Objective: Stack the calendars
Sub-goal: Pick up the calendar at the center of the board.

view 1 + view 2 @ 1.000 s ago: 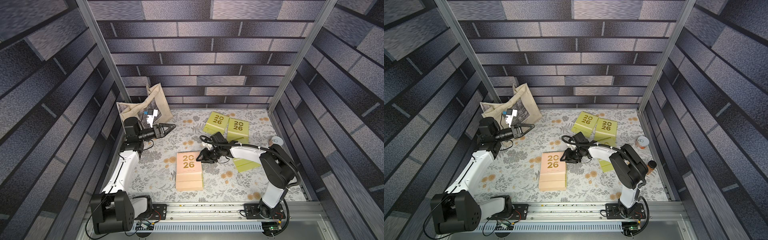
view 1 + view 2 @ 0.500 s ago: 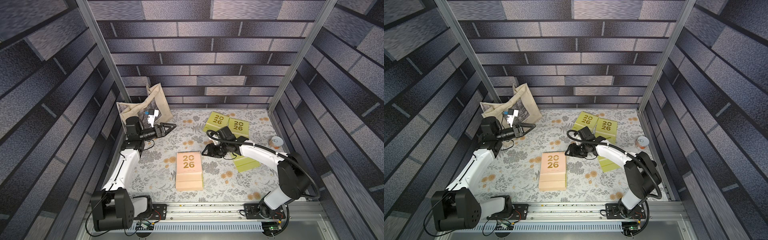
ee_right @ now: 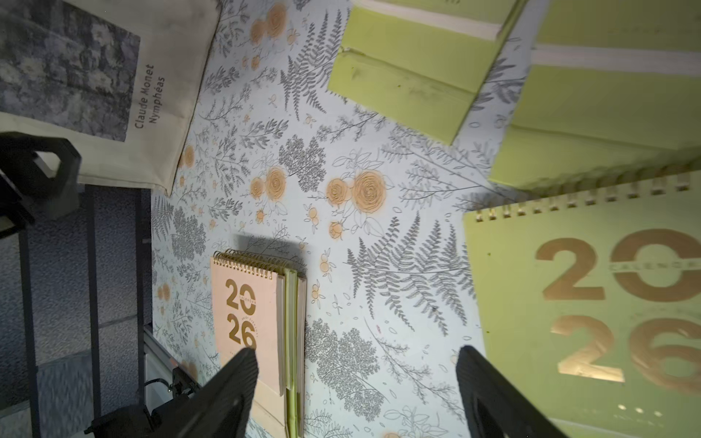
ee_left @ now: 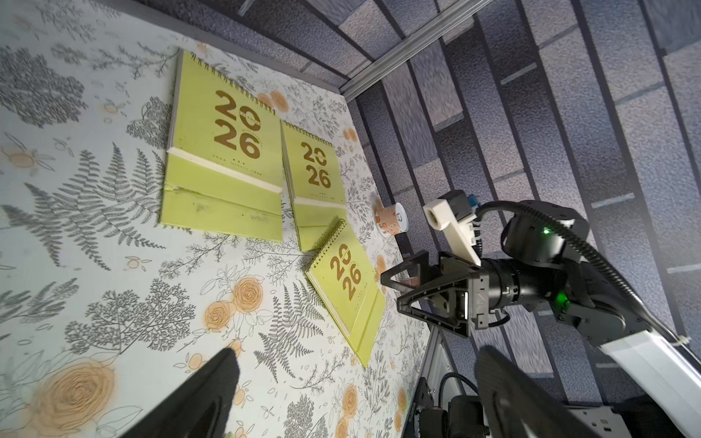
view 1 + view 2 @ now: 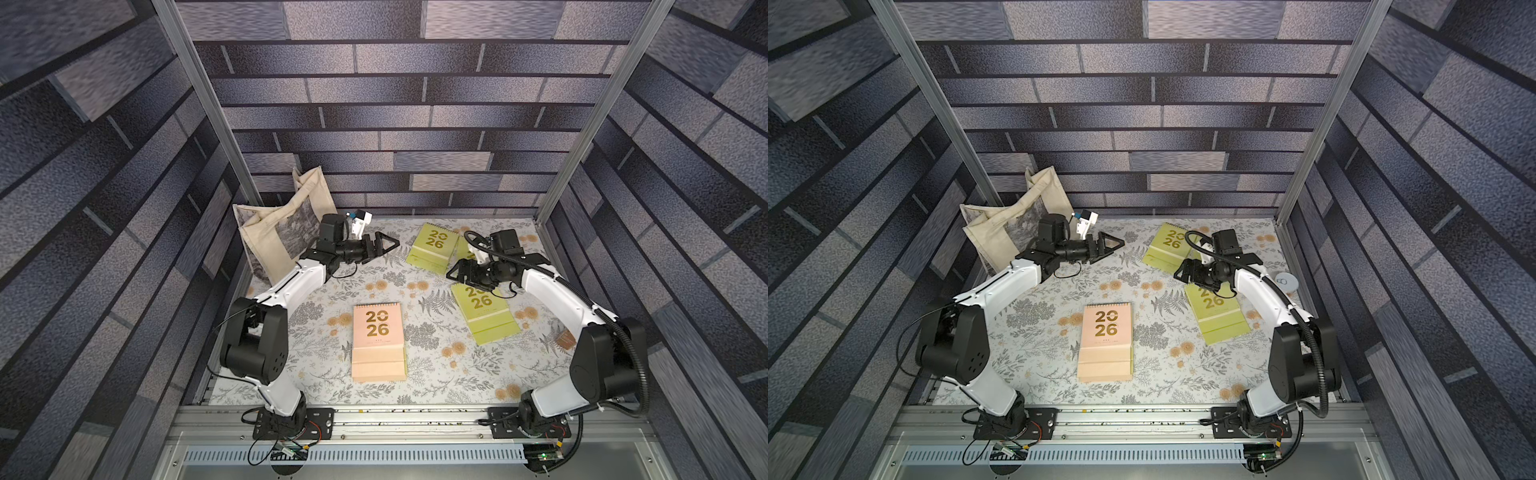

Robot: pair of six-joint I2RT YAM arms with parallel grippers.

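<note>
A stack of calendars with a peach-pink "2026" cover on top (image 5: 378, 340) (image 5: 1106, 340) lies mid-table; the right wrist view shows a green one sandwiched in that stack (image 3: 250, 326). A lone green calendar (image 5: 484, 316) (image 3: 591, 303) lies to the right. Two more green calendars (image 4: 223, 151) (image 4: 315, 178) lie side by side at the back. My right gripper (image 5: 457, 274) (image 3: 356, 394) hovers open and empty over the lone green calendar's spiral edge. My left gripper (image 5: 384, 245) (image 4: 352, 394) is open, empty, raised left of the back calendars.
A cream tote bag (image 5: 282, 232) leans in the back left corner behind my left arm. A small can (image 5: 1286, 284) sits by the right wall, and a small brown object (image 5: 565, 338) lies near my right arm. The metal rail (image 5: 395, 419) borders the front.
My right gripper has drawn away from the pink-topped stack, toward the back right, over the lone green calendar, and its jaws have widened. My left gripper has swung rightward.
</note>
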